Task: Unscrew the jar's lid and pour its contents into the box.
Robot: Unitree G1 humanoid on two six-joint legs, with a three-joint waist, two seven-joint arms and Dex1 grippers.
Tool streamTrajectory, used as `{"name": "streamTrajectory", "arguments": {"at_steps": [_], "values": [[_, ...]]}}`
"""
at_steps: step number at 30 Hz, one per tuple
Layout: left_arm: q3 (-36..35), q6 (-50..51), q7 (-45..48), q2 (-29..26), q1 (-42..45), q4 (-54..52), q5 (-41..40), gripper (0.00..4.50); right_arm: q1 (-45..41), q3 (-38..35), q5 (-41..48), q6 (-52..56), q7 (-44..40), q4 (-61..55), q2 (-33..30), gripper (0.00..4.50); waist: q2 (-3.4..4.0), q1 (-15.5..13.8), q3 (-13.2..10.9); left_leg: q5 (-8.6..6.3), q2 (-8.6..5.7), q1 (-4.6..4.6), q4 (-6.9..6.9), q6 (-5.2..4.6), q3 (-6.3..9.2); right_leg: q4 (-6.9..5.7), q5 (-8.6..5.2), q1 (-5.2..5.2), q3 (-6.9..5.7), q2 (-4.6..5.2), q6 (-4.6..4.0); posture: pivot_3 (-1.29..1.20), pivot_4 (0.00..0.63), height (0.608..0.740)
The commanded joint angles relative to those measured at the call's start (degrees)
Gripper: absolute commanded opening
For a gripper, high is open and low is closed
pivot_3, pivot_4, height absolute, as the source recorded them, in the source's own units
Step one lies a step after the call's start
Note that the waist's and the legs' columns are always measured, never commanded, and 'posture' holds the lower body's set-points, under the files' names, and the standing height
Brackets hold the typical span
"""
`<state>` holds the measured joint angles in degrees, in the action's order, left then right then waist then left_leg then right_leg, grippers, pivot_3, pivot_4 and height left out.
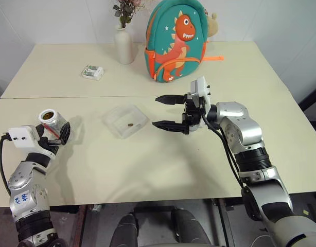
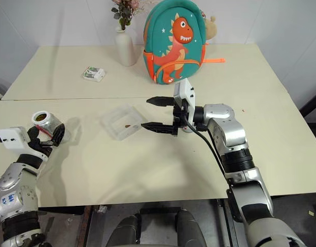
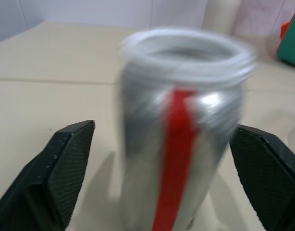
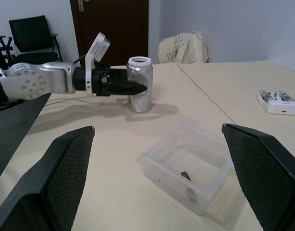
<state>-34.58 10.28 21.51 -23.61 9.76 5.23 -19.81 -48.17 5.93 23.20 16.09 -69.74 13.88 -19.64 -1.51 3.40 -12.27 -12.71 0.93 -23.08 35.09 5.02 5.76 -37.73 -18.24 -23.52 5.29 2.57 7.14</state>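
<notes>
The jar [image 1: 53, 123], silvery with a red stripe, stands upright at the table's left with its mouth uncovered. Yellowish-brown contents [image 1: 47, 115] show inside the mouth. My left gripper [image 3: 162, 144] is open, with one finger on each side of the jar and a gap at both sides. The box [image 1: 125, 121], a shallow clear tray, lies mid-table with one small brown bit [image 1: 130, 125] in it. Just right of the box, my right gripper [image 1: 159, 111] hangs open and holds nothing, pointing toward the left. The lid is out of view.
At the back stand a white vase with flowers [image 1: 124, 45] and a teal dinosaur backpack [image 1: 176, 41]. A small white battery charger with batteries in it lies at the back left. A seam [image 1: 96, 96] runs across the table behind the box.
</notes>
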Motion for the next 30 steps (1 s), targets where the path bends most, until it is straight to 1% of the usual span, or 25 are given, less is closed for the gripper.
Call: {"name": "streamTrajectory", "arguments": {"at_steps": [1,5,7,9,11,12,14,17,18,21,24,27,30], "values": [[-0.99,2.42,-1.54,-2.57,-4.85,-7.54,0.11,4.48,-0.42,-0.96,1.09,-0.49,-0.39,-1.96,-0.22,4.50,0.00,0.08,0.00,0.00,0.00,0.00,-0.01,0.00,0.00,0.01,0.00,-0.01,0.00,0.00,0.00,0.00,0.150,0.740],[-1.10,7.11,0.23,-5.35,-16.42,-19.40,0.60,4.48,0.62,-1.27,1.05,-0.37,-0.62,-2.54,-1.38,4.50,0.01,0.16,0.00,-0.04,0.02,0.00,-0.06,0.00,-0.05,0.10,-0.01,-0.01,0.05,0.00,-0.03,0.00,0.150,0.740],[-2.97,8.80,1.54,-6.79,-22.24,-25.73,-0.07,4.48,1.26,-1.53,1.09,-0.19,-0.97,-2.98,-2.52,4.50,0.01,0.00,0.00,-0.05,0.03,-0.01,-0.10,0.00,-0.06,0.17,-0.03,-0.02,0.05,0.00,-0.04,0.00,0.150,0.740],[-5.05,8.24,4.73,-9.21,-27.59,-30.62,0.22,4.48,1.72,-2.03,1.19,-0.11,-1.45,-3.26,-4.00,4.50,-0.01,-0.13,-0.01,-0.06,0.04,-0.01,-0.11,0.00,-0.07,0.23,-0.04,0.00,0.04,0.01,-0.07,0.00,0.150,0.740],[-6.62,6.60,10.75,-12.49,-31.02,-34.64,-2.00,4.48,2.09,-2.56,1.12,-0.57,-1.83,-3.49,-5.46,4.50,0.01,-0.38,-0.02,-0.06,0.05,-0.02,-0.12,0.00,-0.08,0.31,-0.08,0.01,0.02,0.01,-0.15,0.00,0.150,0.740],[-6.60,5.34,13.15,-13.77,-31.53,-35.85,-2.90,4.48,2.19,-2.74,1.11,-0.93,-1.94,-3.44,-5.98,4.50,0.01,-0.48,-0.02,-0.06,0.05,-0.03,-0.12,0.00,-0.09,0.34,-0.25,0.01,0.02,0.01,-0.46,0.00,0.150,0.740],[-4.68,2.97,16.86,-15.97,-29.68,-36.57,-4.43,4.48,2.52,-3.01,0.48,-2.66,-2.25,-3.13,-7.00,4.50,0.04,-0.54,-0.02,-0.04,0.04,-0.02,-0.11,-0.03,-0.13,0.46,-0.59,0.05,0.03,0.03,-1.10,0.00,0.150,0.740],[0.69,1.48,20.83,-19.08,-20.84,-33.75,-7.03,4.48,3.87,-3.62,-1.17,-6.00,-2.05,-3.32,-8.97,4.50,0.08,-0.68,-0.04,0.03,0.05,0.00,-0.11,-0.12,-0.24,0.83,-0.39,0.20,0.08,0.02,-1.09,0.00,0.150,0.740],[1.82,1.90,21.13,-19.69,-18.88,-32.89,-7.07,4.48,3.78,-3.74,-1.36,-6.58,-2.16,-2.87,-9.40,4.50,0.07,-0.54,-0.04,0.05,0.05,-0.01,-0.11,-0.14,-0.27,0.91,-0.31,0.24,0.10,0.02,-1.02,0.00,0.150,0.740],[6.14,0.44,26.33,-21.73,-13.50,-28.43,-7.54,4.48,5.59,-5.17,-0.83,-7.08,-1.97,-4.69,-11.42,4.50,0.08,-0.08,-0.04,0.05,0.04,-0.02,-0.13,-0.18,-0.48,1.03,-0.19,0.24,0.30,0.02,-0.82,0.00,0.150,0.740],[7.92,-0.54,30.60,-23.51,-10.46,-23.72,-7.92,4.48,7.14,-6.17,0.40,-4.34,-2.08,-7.13,-14.12,4.50,0.08,0.32,-0.04,-0.02,0.08,-0.03,-0.24,-0.26,-0.65,0.95,0.32,0.07,0.41,0.00,0.13,0.00,0.150,0.740],[8.47,-1.60,32.64,-23.63,-9.16,-20.03,-7.77,4.48,9.72,-6.63,0.55,-3.49,-1.13,-9.90,-15.35,4.50,0.08,0.56,-0.04,-0.04,0.16,-0.02,-0.52,-0.27,-0.68,0.89,0.25,-0.11,0.43,-0.07,0.04,0.00,0.150,0.740],[8.58,-2.36,33.54,-23.58,-7.64,-18.78,-7.84,4.48,11.00,-7.13,0.75,-2.75,0.12,-11.93,-15.57,4.50,0.07,0.59,-0.04,-0.05,0.25,-0.03,-0.64,-0.28,-0.68,0.89,0.19,-0.16,0.40,-0.14,-0.04,0.00,0.150,0.740]]}}
